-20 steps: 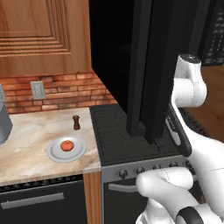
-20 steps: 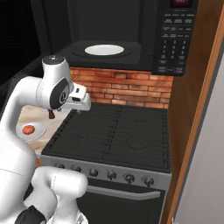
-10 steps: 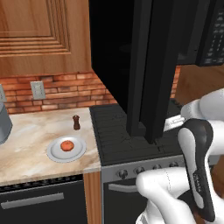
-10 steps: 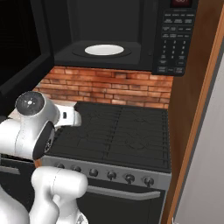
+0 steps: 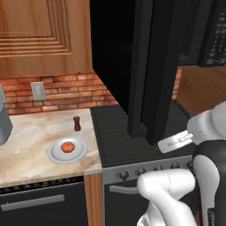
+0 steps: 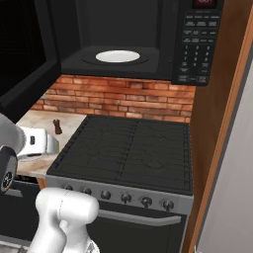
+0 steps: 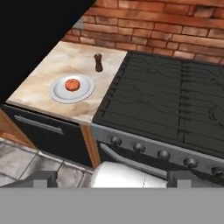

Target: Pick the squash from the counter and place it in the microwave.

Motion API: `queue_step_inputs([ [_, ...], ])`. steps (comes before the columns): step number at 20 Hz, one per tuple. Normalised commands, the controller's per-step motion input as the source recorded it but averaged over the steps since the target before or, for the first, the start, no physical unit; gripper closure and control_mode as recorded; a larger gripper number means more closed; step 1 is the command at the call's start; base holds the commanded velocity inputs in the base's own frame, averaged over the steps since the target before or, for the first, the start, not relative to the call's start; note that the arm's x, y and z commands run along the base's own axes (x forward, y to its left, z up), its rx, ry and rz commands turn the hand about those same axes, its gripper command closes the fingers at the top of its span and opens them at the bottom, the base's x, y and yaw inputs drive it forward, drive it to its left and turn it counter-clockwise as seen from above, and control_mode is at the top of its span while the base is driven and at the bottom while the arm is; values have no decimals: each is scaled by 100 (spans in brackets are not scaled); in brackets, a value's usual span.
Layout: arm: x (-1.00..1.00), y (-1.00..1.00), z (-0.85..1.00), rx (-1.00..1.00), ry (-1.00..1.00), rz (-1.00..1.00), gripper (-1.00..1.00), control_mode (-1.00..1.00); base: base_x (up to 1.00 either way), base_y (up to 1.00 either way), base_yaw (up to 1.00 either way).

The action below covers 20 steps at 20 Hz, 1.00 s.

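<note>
Squash (image 5: 67, 147) sits on the grey plate (image 5: 79, 154), which rests on the table (image 5: 31, 137) just left of the stove (image 5: 128, 137). Pepper mill (image 5: 77, 123) stands behind the plate, near it but apart. From my hand camera the squash (image 7: 72, 84) shows at centre of the plate (image 7: 85, 94), mill (image 7: 98, 62) beyond it toward the brick wall (image 7: 166, 35).

My hand (image 7: 111, 178) is released, fingers spread wide, grasping nothing. It hangs out in front of the stove's knob row (image 7: 162, 154), well apart from the squash, looking down and across at it.

Microwave (image 6: 123, 44) is above the stove, its door (image 5: 154, 66) swung open and jutting out over the front of the stove. White plate (image 6: 117, 56) inside looks bare.

Judgement: reach toward the squash not yet made.

Risks from here:
- Open door hangs low between my arm and the plate. Swinging across to the squash at door height could clip its lower edge.
- Squash is small and round on a smooth plate; a grip closing off-centre could roll it or shove the plate.
- Mill stands near the plate; overshooting toward the wall could topple it.
- Carrying up into the microwave, door again crowds the path; the lift wants to come in from the stove front.
</note>
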Motion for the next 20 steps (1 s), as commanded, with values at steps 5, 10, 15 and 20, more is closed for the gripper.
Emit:
queue_step_inputs([
  [5,-75,81,-1,0,19,-25,-100,-100,0,0,0],
  [10,-30,100,-29,0,12,-17,-100,-100,0,0,0],
  [15,14,100,-42,0,6,-11,-100,-100,0,0,0],
  [20,90,100,-42,0,1,-8,-100,-100,0,0,0],
])
